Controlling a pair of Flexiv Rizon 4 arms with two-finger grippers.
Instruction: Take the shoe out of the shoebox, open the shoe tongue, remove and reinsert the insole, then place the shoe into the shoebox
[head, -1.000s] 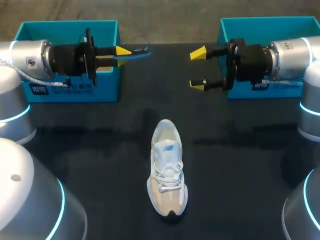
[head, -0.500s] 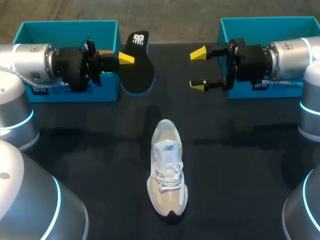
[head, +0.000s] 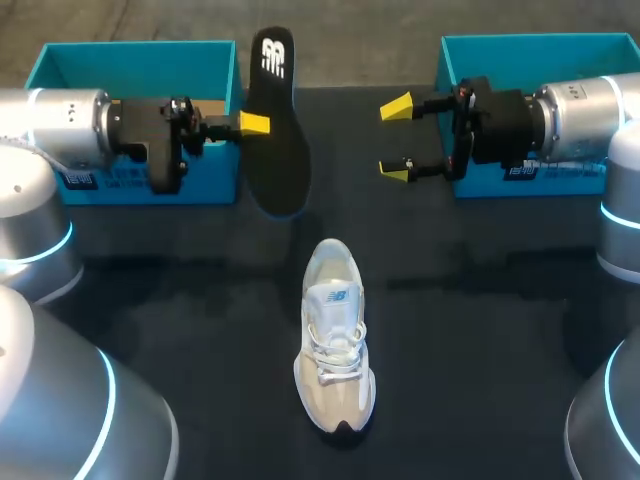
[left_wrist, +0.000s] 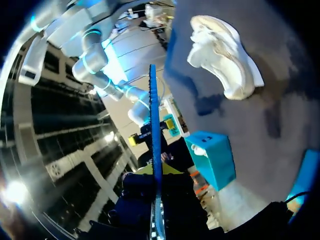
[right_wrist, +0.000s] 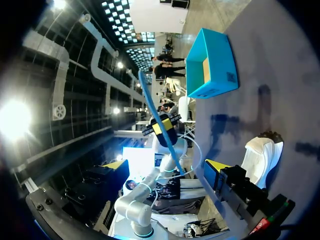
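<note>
Nearest the robot, one pale shoe (head: 335, 350) lies on the dark bench (head: 480, 330), sole down, its dark toe towards the robot and its heel pointing away. It is out of its box, so the first step looks done. The laces sit loosely over the tongue, and how far the tongue has been opened cannot be told from here.

Farther out and well apart from the shoe, the left fingers (head: 255, 123) are closed on the one black insole (head: 273, 130), pinching its edge about midway along its length. It hangs in the air above the bench, just beside the left shoebox (head: 140, 47). In the left wrist view it shows edge-on, running straight out from between the fingers. The insole is therefore out of the shoe (removal judged complete).

Across from it, the right fingers (head: 397, 106) stand wide apart and hold nothing, level with the front of the right shoebox (head: 540, 40).

Farthest away are the two blue shoeboxes, one at each far corner of the bench, each partly hidden behind its arm.

What remains, as a judgement: sliding the insole back into the shoe, then setting the shoe into a shoebox.

Count: one shoe, one insole, two shoeboxes, two pairs of fingers.
</note>
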